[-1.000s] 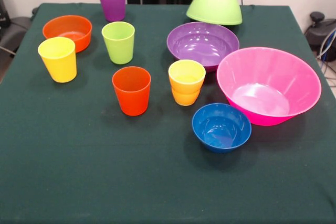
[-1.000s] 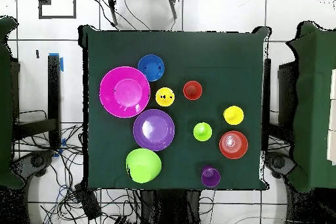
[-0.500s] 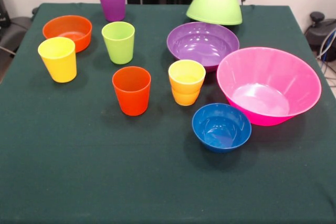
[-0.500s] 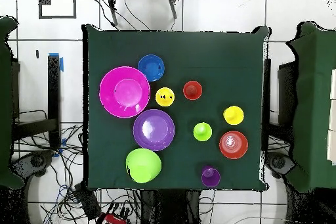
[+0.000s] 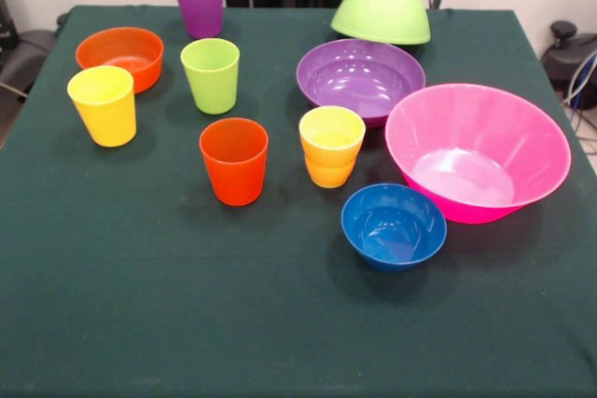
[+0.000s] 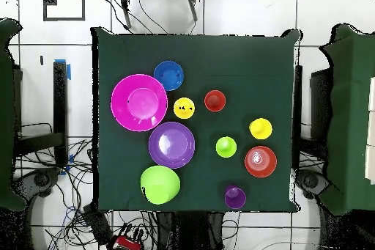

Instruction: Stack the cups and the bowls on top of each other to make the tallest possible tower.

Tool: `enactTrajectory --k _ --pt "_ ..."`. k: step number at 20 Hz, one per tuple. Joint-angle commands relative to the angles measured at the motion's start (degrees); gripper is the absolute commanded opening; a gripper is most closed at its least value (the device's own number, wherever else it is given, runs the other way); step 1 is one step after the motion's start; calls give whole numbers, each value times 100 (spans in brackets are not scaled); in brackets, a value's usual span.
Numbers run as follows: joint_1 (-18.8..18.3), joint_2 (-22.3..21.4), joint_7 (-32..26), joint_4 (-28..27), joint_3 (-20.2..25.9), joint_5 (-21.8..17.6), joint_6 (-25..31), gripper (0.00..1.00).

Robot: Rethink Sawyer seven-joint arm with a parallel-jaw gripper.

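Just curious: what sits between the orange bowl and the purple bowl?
The lime green cup stands between the orange bowl and the purple bowl, seen in the front view.

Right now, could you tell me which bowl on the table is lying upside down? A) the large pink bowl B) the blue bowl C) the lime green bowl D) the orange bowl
C: the lime green bowl rests rim-down at the table's far edge with its base facing up, while the blue bowl, large pink bowl and orange bowl all sit open side up.

No text, label, brand, number or sign can be read anywhere.
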Motion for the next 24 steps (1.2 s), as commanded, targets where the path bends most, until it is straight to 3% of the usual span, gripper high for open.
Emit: enactTrajectory --k 1,10,24 --pt "11 520 705 -490 875 276 225 100" --pt "46 468 656 -311 826 351 223 100" --pt "-320 535 800 151 638 -433 -252 100"
